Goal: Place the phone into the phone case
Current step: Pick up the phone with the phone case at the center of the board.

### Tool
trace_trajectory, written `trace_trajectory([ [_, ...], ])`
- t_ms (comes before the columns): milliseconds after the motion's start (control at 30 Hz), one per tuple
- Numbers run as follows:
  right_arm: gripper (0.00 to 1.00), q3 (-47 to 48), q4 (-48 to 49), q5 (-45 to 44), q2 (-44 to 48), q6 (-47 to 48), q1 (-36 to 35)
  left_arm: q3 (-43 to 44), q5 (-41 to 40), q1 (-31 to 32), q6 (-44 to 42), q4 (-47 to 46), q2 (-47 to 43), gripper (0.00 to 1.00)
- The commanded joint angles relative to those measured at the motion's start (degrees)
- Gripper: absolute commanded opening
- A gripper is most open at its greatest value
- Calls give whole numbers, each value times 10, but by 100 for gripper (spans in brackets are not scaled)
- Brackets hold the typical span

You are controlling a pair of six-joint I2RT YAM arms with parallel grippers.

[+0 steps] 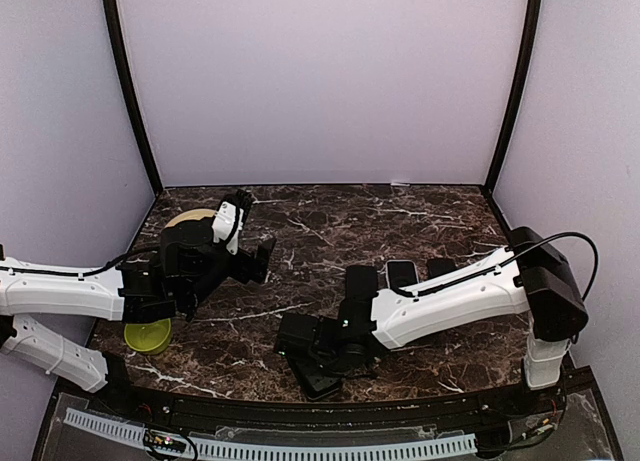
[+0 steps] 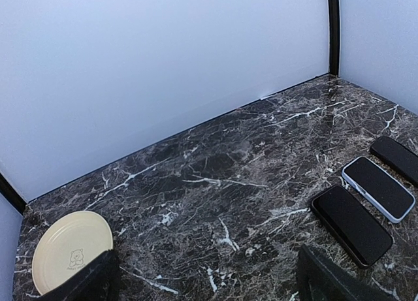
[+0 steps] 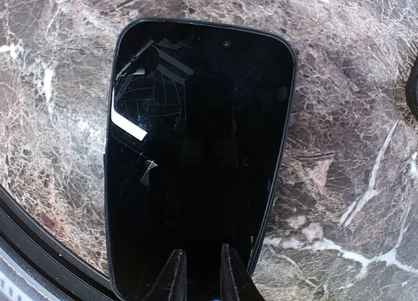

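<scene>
A glossy black phone (image 3: 196, 157) lies flat near the table's front edge, also in the top view (image 1: 325, 383). My right gripper (image 3: 201, 278) (image 1: 303, 363) stands over its near end. The two fingers (image 3: 173, 278) are almost together, with only the dark screen showing in the narrow gap. Three more slabs lie in a row behind: a black one (image 1: 360, 281) (image 2: 351, 224), a light-rimmed one (image 1: 402, 274) (image 2: 379, 189) and another black one (image 1: 441, 268) (image 2: 398, 158). Which is the phone case I cannot tell. My left gripper (image 1: 252, 233) (image 2: 206, 285) hangs open above the left side, holding nothing.
A cream plate (image 1: 190, 218) (image 2: 68, 249) sits at the back left. A yellow-green plate (image 1: 148, 334) lies under the left arm. A black rail (image 3: 39, 249) runs along the front edge beside the near phone. White walls enclose the marble table (image 1: 330, 221).
</scene>
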State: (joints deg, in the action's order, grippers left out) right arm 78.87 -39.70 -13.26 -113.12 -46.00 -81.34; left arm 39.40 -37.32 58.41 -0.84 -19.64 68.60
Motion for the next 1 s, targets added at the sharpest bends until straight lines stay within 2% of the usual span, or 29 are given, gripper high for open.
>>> trace_trajectory([
  [0,32,12,-30,-7,1,-7,2,16,1,0,-2,3,0,95],
  [133,96,28,-35,-24,21,-10,2,17,2,0,-1,5,0,96],
  [167,98,29,-29,-21,23,-7,2,17,3,0,-1,5,0,95],
  [600,98,28,2,33,-25,11,9,18,6,0,0,8,1,95],
  [767,98,36,-10,25,-44,14,12,19,6,0,-1,8,2,95],
  [967,87,42,-33,12,-63,15,11,19,7,1,0,8,2,95],
])
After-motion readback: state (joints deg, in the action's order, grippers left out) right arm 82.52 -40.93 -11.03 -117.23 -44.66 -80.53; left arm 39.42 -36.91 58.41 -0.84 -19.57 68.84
